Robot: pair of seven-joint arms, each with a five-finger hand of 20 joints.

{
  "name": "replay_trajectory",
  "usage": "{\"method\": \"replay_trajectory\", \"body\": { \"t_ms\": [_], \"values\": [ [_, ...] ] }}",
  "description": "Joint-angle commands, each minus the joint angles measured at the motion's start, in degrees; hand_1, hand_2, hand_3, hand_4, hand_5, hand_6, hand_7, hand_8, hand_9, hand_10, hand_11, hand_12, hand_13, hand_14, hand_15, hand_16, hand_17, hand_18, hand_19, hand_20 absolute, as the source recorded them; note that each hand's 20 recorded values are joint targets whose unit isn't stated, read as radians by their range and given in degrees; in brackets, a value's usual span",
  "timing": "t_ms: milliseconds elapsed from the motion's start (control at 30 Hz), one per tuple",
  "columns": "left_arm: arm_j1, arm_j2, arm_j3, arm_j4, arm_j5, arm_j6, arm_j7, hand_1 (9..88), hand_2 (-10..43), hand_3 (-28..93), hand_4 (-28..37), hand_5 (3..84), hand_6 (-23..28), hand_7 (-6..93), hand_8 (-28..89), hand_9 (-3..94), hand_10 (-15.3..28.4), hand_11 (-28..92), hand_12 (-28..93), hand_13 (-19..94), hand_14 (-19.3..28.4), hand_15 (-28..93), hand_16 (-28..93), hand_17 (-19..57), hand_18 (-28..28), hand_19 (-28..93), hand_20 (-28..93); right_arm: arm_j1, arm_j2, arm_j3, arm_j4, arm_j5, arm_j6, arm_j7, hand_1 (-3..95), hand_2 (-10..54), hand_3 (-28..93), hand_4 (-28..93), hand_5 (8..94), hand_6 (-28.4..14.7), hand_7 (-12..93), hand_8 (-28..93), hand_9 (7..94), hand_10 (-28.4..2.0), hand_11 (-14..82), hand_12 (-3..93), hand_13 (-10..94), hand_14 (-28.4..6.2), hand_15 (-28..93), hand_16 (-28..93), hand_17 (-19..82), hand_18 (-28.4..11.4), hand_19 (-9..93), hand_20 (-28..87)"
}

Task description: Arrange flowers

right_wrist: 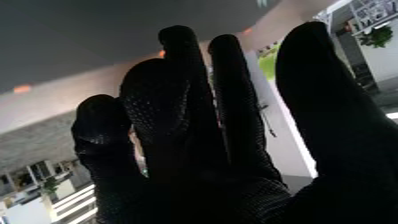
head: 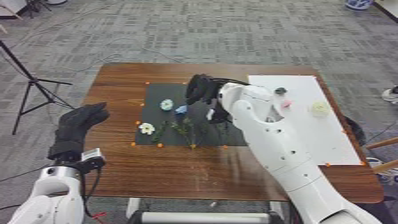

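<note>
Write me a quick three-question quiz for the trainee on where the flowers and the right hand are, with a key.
1. True or false: the right hand is over the dark mat.

2. Pick one. Compared with the light blue flower, the white flower lies:
A) nearer the robot
B) farther from the robot
C) just as far from the robot

3. Fill in the colour: on the white sheet, the ____ flower lies to the left of the pale yellow flower.

Key: 1 true; 2 A; 3 pink flower.

Flowers (head: 147, 128) on dark and white sheets (head: 333, 135)
</note>
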Motion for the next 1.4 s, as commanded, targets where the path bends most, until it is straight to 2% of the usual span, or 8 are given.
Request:
{"method": "replay_trajectory", "body": {
  "t_ms": [33, 167, 333, 533, 833, 1000, 1133, 1400],
  "values": [
    [0.3, -0.73, -0.16, -0.44, 0.41, -0.39, -0.66, 27.8, 12.4, 66, -23.4, 54.3, 1.5, 20.2, -9, 54.2, 13.4, 29, 13, 42, 17.8, 29, -2, 5.9, 13.2, 11, 19, -0.6, 11.6, 0.9, -6.7, -8.8, 11.3, -8.5, 37.5, -9.5, 73, -19, 55.9, 1.7, 21, -11, 64.1, -13.1, 13.9, 17.2, 68, -11.4, 68, 32, 34, -24.5, 84, 56],
    [1.2, -0.66, -0.66, -0.76, 0.3, -0.3, -0.59, 27.7, 12.3, 66, -23.6, 54.9, 1.3, 20.0, -9, 54.8, 13.7, 29, 14, 42, 18.1, 29, -2, 6.0, 13.2, 11, 19, -4.5, 19.1, 2.4, -8.6, -16.0, 18.8, -13.0, 34.7, -9.5, 75, -20, 53.7, 1.9, 23, -12, 59.2, -13.5, 13.5, 17.4, 65, -11.8, 63, 30, 32, -23.7, 81, 56],
    [2.1, -0.75, -1.32, -1.08, 0.3, -0.18, -0.61, 27.6, 11.9, 67, -23.9, 55.7, 1.4, 19.6, -9, 55.3, 14.2, 28, 14, 42, 18.5, 29, -2, 6.0, 13.3, 11, 19, -8.8, 22.9, 6.8, -8.4, -20.2, 18.6, -13.9, 31.4, -9.5, 75, -21, 51.3, 1.1, 23, -12, 57.3, -13.9, 13.5, 17.8, 64, -12.6, 63, 30, 31, -23.8, 81, 56],
    [1.8, -0.53, -0.86, -1.11, 0.36, -0.62, -0.58, 27.4, 11.7, 68, -24.4, 56.2, 1.3, 19.3, -9, 55.8, 14.4, 28, 15, 42, 18.6, 29, -2, 6.0, 13.3, 12, 19, -12.8, 25.4, 10.9, -6.7, -27.1, 20.3, -14.9, 29.0, -9.5, 75, -23, 51.4, 0.5, 23, -11, 57.2, -14.0, 14.1, 18.3, 63, -13.0, 63, 30, 31, -23.9, 80, 57],
    [1.9, -0.43, -0.89, -1.24, 0.86, -0.96, -0.74, 27.2, 11.5, 68, -24.9, 56.8, 1.2, 19.1, -8, 56.6, 14.5, 27, 15, 43, 18.7, 30, -2, 6.0, 13.4, 12, 19, -13.0, 25.1, 14.0, -2.2, -29.4, 17.2, -14.8, 30.1, -9.5, 75, -24, 53.0, 0.7, 24, -11, 59.0, -13.8, 15.7, 18.9, 64, -12.9, 64, 30, 31, -24.1, 80, 57],
    [2.0, -0.47, -1.03, -1.38, 1.51, -1.49, -0.67, 27.3, 11.5, 68, -25.2, 56.9, 1.1, 19.1, -8, 56.7, 14.5, 27, 15, 43, 18.8, 30, -2, 6.1, 13.4, 12, 19, -12.8, 25.9, 14.4, -2.2, -29.7, 15.9, -15.5, 31.5, -9.5, 76, -24, 53.0, 0.9, 24, -11, 59.3, -13.6, 16.0, 18.8, 64, -12.8, 64, 30, 32, -24.0, 80, 57],
    [2.3, -0.66, -1.14, -1.52, 1.36, -1.45, -0.7, 27.3, 11.5, 68, -25.3, 56.9, 1.1, 19.1, -8, 56.8, 14.4, 27, 16, 43, 18.8, 30, -2, 6.0, 13.4, 12, 19, -13.7, 26.6, 15.0, -2.4, -30.3, 15.5, -15.9, 32.7, -9.5, 76, -23, 53.5, 1.2, 25, -12, 60.1, -12.7, 16.5, 18.8, 64, -12.5, 64, 30, 32, -23.9, 80, 57],
    [3.1, -1.01, -1.7, -1.82, 1.14, -1.3, -0.64, 27.4, 11.5, 68, -25.2, 57.0, 1.2, 19.0, -8, 56.8, 14.5, 27, 16, 43, 18.9, 30, -2, 6.1, 13.5, 12, 19, -16.4, 27.6, 15.8, -3.5, -27.2, 15.2, -12.8, 44.8, -9.5, 76, -24, 57.6, 1.7, 28, -12, 64.7, -11.7, 19.8, 18.8, 67, -10.6, 65, 30, 35, -22.1, 81, 56]
  ]
}}
